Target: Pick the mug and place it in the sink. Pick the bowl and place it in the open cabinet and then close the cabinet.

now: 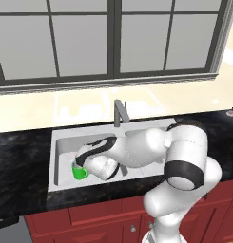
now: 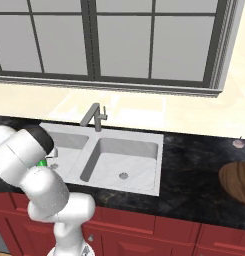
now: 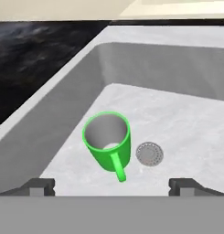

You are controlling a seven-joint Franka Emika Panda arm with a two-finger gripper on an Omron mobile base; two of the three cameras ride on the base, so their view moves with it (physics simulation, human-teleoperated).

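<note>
The mug stands upright on the floor of the left basin of the sink, mouth up, its handle turned toward the hand camera. It rests close beside the round drain, which lies just to its right in the hand view. No part of the robot touches it. In the left base view the mug shows as a green patch at the near left corner of that basin, partly covered by the hand. In the right base view a sliver of green shows behind the arm's elbow.

The gripper hangs just above and on the near side of the mug, jaws spread wide and holding nothing. Its two dark fingertips stand far apart at the bottom of the hand view, one to each side of the mug and clear of it.

The arm reaches from the lower right of the left base view, leftward and down into the left basin. The squared faucet rises behind the divider between the basins. The right basin holds its own drain.

The bowl sits on the black counter well to the right of the sink, cut off by the edge of the right base view. Red drawer fronts run below the counter. A large window spans the wall behind.
</note>
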